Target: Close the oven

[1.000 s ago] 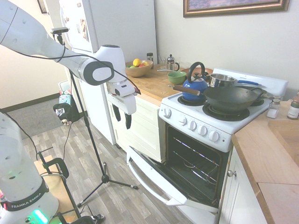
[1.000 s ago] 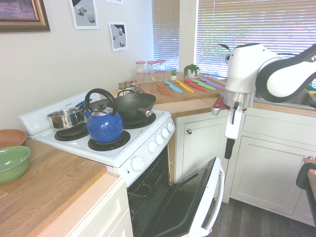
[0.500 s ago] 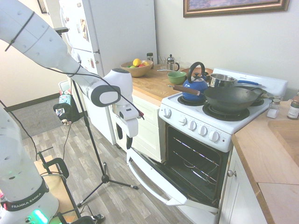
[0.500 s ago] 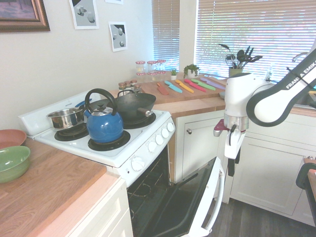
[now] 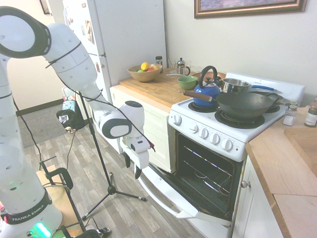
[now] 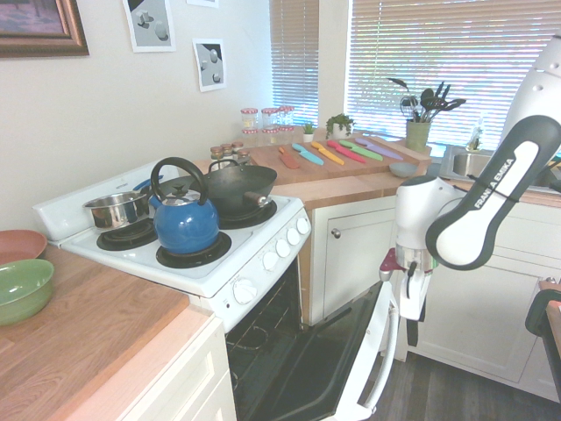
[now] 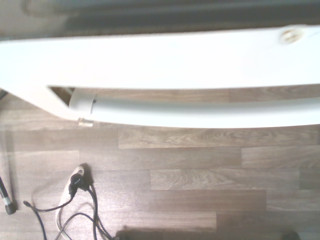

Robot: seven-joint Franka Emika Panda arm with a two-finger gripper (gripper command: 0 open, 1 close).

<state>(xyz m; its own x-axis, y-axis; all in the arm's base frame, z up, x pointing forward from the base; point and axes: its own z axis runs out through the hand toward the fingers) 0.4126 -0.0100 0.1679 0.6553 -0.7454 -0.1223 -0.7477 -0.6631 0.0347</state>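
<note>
The white oven stands between wooden counters with its door tilted down, partly open, showing the dark cavity with racks. The door's bar handle runs along its outer edge. My gripper points down, open and holding nothing, just beside the door's near top corner. From the other side, the gripper hangs next to the handle. The wrist view looks straight down on the door's edge and the handle bar above the wood floor.
A blue kettle, a wok and a steel pot sit on the burners. A green bowl and a fruit bowl stand on the counter. White cabinets flank the oven; a fridge stands behind the arm.
The arm has come down: my gripper dropped from counter height to the level of the open door's top edge and moved closer to the handle. The door has not moved.
</note>
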